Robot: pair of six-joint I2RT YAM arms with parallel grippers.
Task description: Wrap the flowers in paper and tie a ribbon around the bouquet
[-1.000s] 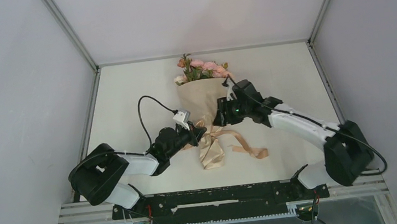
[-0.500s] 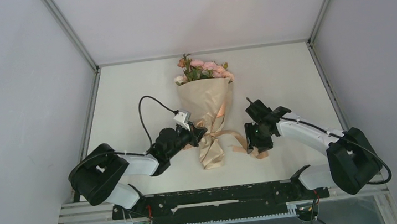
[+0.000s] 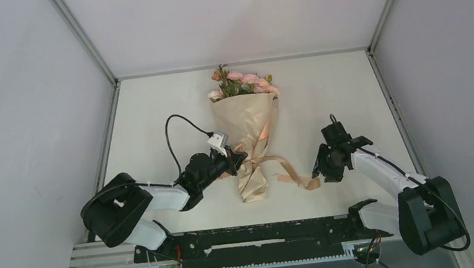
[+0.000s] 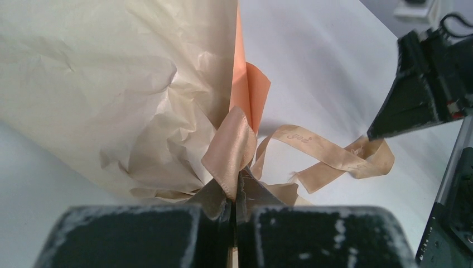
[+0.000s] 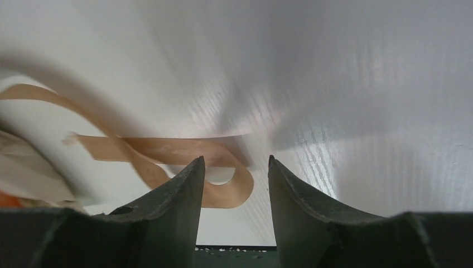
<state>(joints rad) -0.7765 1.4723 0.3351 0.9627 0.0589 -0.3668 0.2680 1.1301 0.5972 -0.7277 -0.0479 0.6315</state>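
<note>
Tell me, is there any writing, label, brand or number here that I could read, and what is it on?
ribbon: faint cursive printing repeats along it in the left wrist view, too small and blurred to read.
Nothing else: no words, labels, brands or numbers show on the paper or the table.

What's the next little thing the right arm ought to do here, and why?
Probably ease the right gripper forward and down onto the loose loop of ribbon and close. Its jaws stand open with that loop lying on the table just ahead, while the left gripper is pinched shut on the ribbon at the gathered neck of the paper.
</note>
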